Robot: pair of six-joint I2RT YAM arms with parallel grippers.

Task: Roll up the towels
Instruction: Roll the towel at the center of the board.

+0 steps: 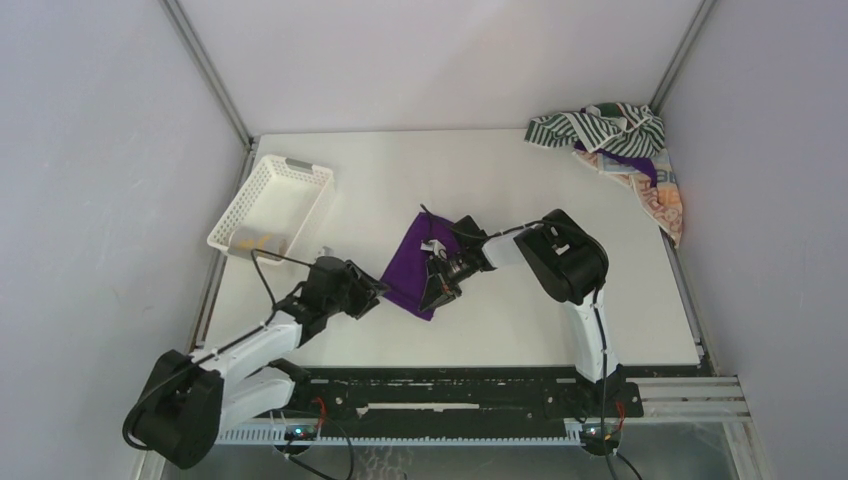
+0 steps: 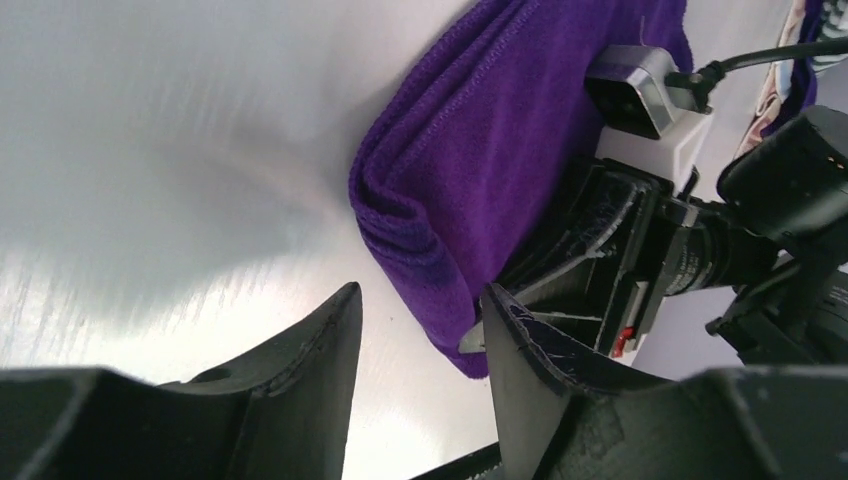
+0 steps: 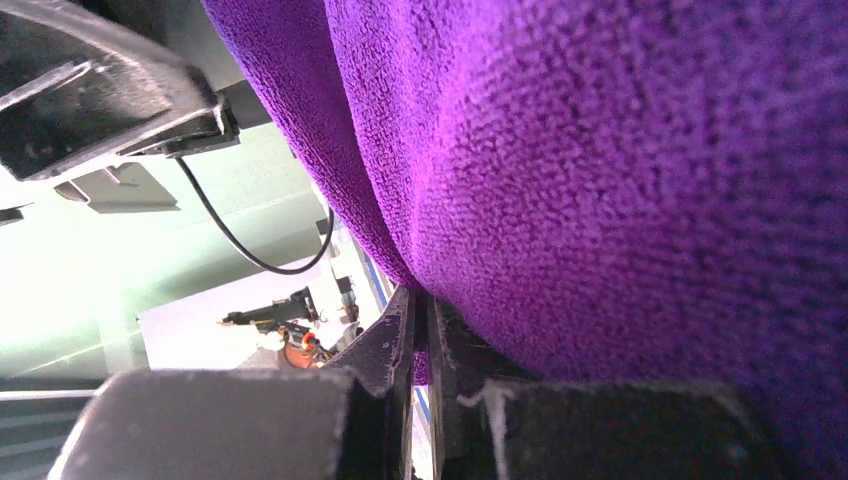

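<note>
A solid purple towel lies folded in the middle of the table. My right gripper reaches over it from the right and is shut on a pinch of its near edge; cloth shows between the closed fingers. My left gripper is open at the towel's near left corner, its fingers low over the table with nothing between them. Three more towels sit heaped at the back right corner: a green-and-white striped one, an orange/beige patterned one and a strip of purple.
A white lattice basket stands at the back left with something pale yellow at its near end. Grey walls close in the table on the left, the back and the right. The right arm's wrist camera and cable sit just above the towel.
</note>
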